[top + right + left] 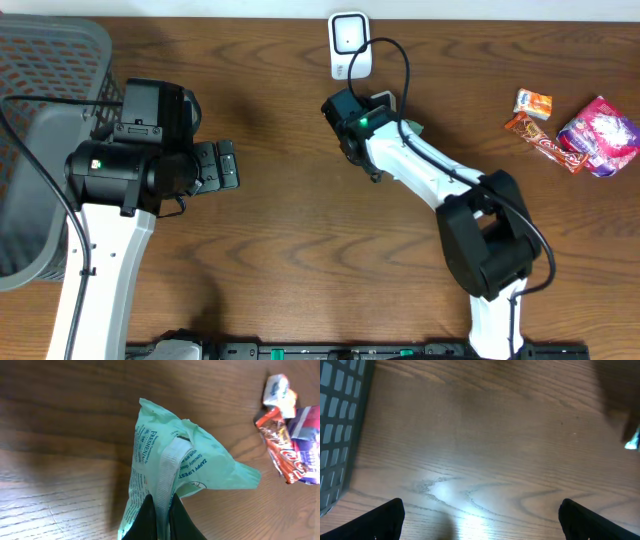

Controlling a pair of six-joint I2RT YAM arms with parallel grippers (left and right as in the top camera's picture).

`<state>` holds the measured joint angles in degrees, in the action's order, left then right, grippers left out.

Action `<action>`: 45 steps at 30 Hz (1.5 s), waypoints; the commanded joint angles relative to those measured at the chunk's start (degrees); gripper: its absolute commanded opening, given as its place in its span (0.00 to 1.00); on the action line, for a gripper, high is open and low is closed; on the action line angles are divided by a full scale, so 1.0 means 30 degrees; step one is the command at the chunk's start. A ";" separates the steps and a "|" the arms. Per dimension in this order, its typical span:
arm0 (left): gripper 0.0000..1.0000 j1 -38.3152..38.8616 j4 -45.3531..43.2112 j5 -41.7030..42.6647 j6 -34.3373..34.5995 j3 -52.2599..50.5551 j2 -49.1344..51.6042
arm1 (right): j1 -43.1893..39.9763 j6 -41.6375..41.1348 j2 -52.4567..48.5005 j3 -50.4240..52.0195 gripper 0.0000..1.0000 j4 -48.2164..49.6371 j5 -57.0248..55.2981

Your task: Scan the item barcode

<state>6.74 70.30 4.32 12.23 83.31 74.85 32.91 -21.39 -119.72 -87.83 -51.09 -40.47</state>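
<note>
- Wooden surface (280, 250) is carrying a white scanner (347, 40).
- Right gripper (160, 510) is pinching a green packet (210, 467) near the scanner.
- Left gripper (480, 515) is hovering spread, well left of the scanner.

Wide bare wood on the table (290, 270) btwn my L arm (110, 250) & R arm (430, 175), easy passage. Far left blocked: grey mesh basket (40, 120) just beside the L arm. My L gripper (226, 165), jaws wide, has bare tabletop ahead. My R gripper (161, 510) pinches a green pkt (170, 455). White scanner (348, 42) stands near, beyond it at the far edge, the R arm's own cable (406, 70) looping over that arm. Snack wrappers (585, 135) lie well apart to the right, open wood btwn.
</note>
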 commanded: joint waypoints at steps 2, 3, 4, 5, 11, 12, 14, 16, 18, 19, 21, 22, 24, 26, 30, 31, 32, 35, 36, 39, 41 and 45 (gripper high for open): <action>0.98 -0.0102 0.0051 -0.0168 0.0109 0.0095 0.0058 | 0.1202 -0.0255 -0.0750 0.0277 0.05 0.0401 0.0372; 0.98 -0.0102 0.0051 -0.0168 0.0102 0.0095 0.0058 | 0.1559 -0.0262 -0.0750 0.0277 0.08 0.0648 0.0612; 0.98 -0.0102 0.0051 -0.0168 0.0109 0.0095 0.0058 | 0.1880 -0.0277 -0.0750 0.0277 0.09 0.0823 0.0809; 0.98 -0.0102 0.0051 -0.0168 0.0109 0.0095 0.0058 | 0.2266 -0.0277 -0.0758 0.0284 0.10 0.1035 0.1151; 0.98 -0.0102 0.0051 -0.0168 0.0109 0.0095 0.0058 | 0.3745 -0.0299 -0.0765 0.0284 0.36 0.1916 0.2951; 0.98 -0.0102 0.0051 -0.0168 0.0109 0.0095 0.0058 | 0.3869 -0.0299 -0.0765 0.0284 0.38 0.2025 0.3337; 0.98 -0.0102 0.0051 -0.0168 0.0102 0.0095 0.0058 | 0.4131 -0.0299 -0.0758 0.0277 0.39 0.2390 0.4670; 0.98 -0.0102 0.0051 -0.0168 0.0102 0.0095 0.0058 | 0.4284 -0.0299 -0.0758 0.0277 0.44 0.2769 0.5727; 0.98 -0.0102 0.0051 -0.0168 0.0109 0.0095 0.0058 | 0.4320 -0.0328 -0.0714 0.0197 0.45 0.2980 0.6120; 0.98 -0.0102 0.0051 -0.0168 0.0109 0.0095 0.0058 | 0.4306 -0.0495 -0.0656 -0.0124 0.48 0.2841 0.6098; 0.98 -0.0102 0.0051 -0.0168 0.0109 0.0095 0.0058 | 0.4233 -0.0495 -0.0525 -0.0692 0.51 0.2455 0.6091; 0.98 -0.0102 0.0051 -0.0168 0.0109 0.0095 0.0058 | 0.4197 -0.0495 -0.0452 -0.1005 0.55 0.2193 0.6098; 0.98 -0.0102 0.0051 -0.0168 0.0109 0.0095 0.0058 | 0.3985 -0.0488 -0.0262 -0.2222 0.59 0.1151 0.6033; 0.98 -0.0102 0.0051 -0.0168 0.0109 0.0095 0.0058 | 0.3592 -0.0488 -0.0168 -0.3249 0.62 0.0284 0.6040; 0.98 -0.0102 0.0051 -0.0168 0.0109 0.0095 0.0058 | 0.2397 -0.0488 -0.0160 -0.4670 0.70 -0.1355 0.6207; 0.98 -0.0102 0.0051 -0.0168 0.0109 0.0095 0.0058 | 0.2011 -0.0481 -0.0160 -0.4823 0.72 -0.1683 0.6382; 0.98 -0.0102 0.0051 -0.0168 0.0109 0.0095 0.0058 | 0.1574 -0.0459 -0.0160 -0.4852 0.74 -0.1865 0.6790; 0.98 -0.0102 0.0051 -0.0168 0.0109 0.0095 0.0058 | 0.0277 0.0379 -0.0168 -0.4823 0.80 -0.2062 0.9763; 0.98 -0.0102 0.0051 -0.0168 0.0102 0.0095 0.0058 | -0.0175 0.1071 -0.0168 -0.4823 0.80 -0.2091 1.1060; 0.98 -0.0102 0.0051 -0.0168 0.0109 0.0095 0.0058 | -0.1596 0.2827 -0.0168 -0.4823 0.79 -0.2222 1.4885; 0.98 -0.0102 0.0051 -0.0168 0.0109 0.0095 0.0058 | -0.2492 0.3592 -0.0175 -0.4809 0.81 -0.2353 1.7260; 0.98 -0.0102 0.0051 -0.0168 0.0109 0.0095 0.0058 | -0.3803 0.5435 -0.0182 -0.4554 0.80 -0.2688 2.0742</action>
<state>6.74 70.30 4.32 12.23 83.31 74.85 23.31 -11.86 -121.64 -101.54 -58.52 7.97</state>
